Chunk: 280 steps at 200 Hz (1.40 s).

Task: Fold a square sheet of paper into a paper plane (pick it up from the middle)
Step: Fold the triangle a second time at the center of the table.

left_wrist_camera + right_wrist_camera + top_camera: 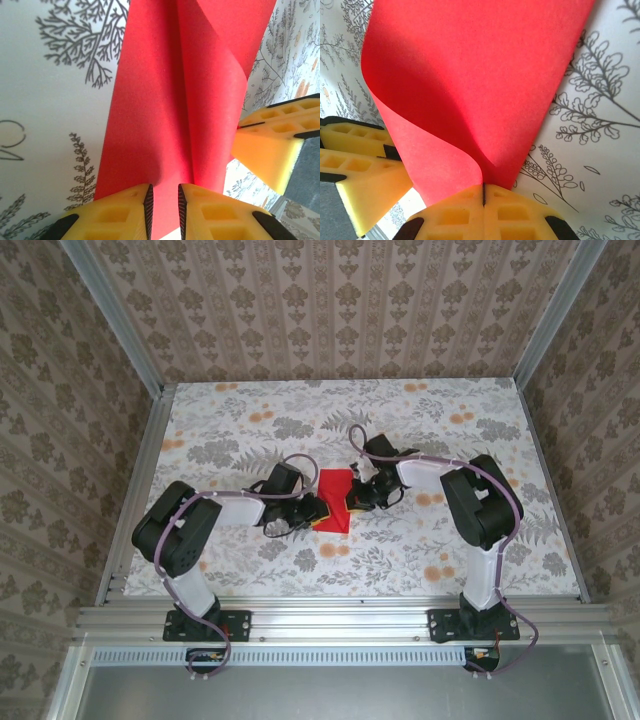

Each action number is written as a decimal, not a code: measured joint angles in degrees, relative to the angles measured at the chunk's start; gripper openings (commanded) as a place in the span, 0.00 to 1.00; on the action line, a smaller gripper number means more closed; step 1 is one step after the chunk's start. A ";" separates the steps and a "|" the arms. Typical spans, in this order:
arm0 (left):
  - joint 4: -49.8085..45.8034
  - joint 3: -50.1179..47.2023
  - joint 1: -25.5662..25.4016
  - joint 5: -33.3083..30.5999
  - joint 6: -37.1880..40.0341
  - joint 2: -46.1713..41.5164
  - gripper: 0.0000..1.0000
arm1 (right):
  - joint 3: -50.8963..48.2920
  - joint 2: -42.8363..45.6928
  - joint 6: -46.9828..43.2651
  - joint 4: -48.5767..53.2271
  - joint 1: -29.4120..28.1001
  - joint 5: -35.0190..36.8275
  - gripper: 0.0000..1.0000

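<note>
We see the square sheet of paper (335,495) near the middle of the flower-printed worktop (220,440), a little toward 6 o'clock from its centre, with both arms bent inward to meet it. In the top view the left tool (317,512) sits at the sheet's 8 o'clock corner and the right tool (354,498) at its 3 o'clock edge. From the left wrist we look along the red paper as it runs away toward 12 o'clock, with a raised crease down its length and its 2 o'clock side curling up off the worktop. That crease runs down to just right of the narrow slit between the left tool's yellow fingers (122,215). They stand slightly apart with red paper in the gap, and we cannot tell whether they pinch it or only straddle it. From the right wrist we see the right tool clenched, its two yellow fingers (512,212) pressed together along a thin dark seam, grasping the sheet where a lifted flap rolls over and into that seam. The other tool's yellow finger shows at 8 o'clock there, just beside the paper's edge.
</note>
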<state>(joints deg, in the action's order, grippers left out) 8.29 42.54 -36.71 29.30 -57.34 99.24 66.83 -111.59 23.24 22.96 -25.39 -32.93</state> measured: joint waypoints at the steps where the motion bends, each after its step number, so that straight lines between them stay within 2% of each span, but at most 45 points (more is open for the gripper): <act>1: 0.00 0.00 0.00 0.00 0.00 0.00 0.23 | 0.00 0.00 0.00 0.00 0.00 0.00 0.05; 86: -5.14 1.88 0.00 -0.02 3.23 0.02 0.19 | 4.39 -0.42 -3.43 2.12 0.00 0.44 0.06; 206: -8.33 3.19 0.00 0.00 5.40 0.02 0.17 | 5.03 -3.67 -4.07 3.02 0.00 1.29 0.07; 280: -11.82 4.20 0.00 -0.42 7.78 0.02 0.04 | 5.25 -3.69 -4.98 2.97 0.00 1.20 0.06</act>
<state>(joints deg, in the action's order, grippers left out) -3.53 46.74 -36.71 28.88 -49.56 99.26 72.07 -115.28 18.26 25.93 -25.39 -31.73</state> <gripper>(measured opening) 0.068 0.070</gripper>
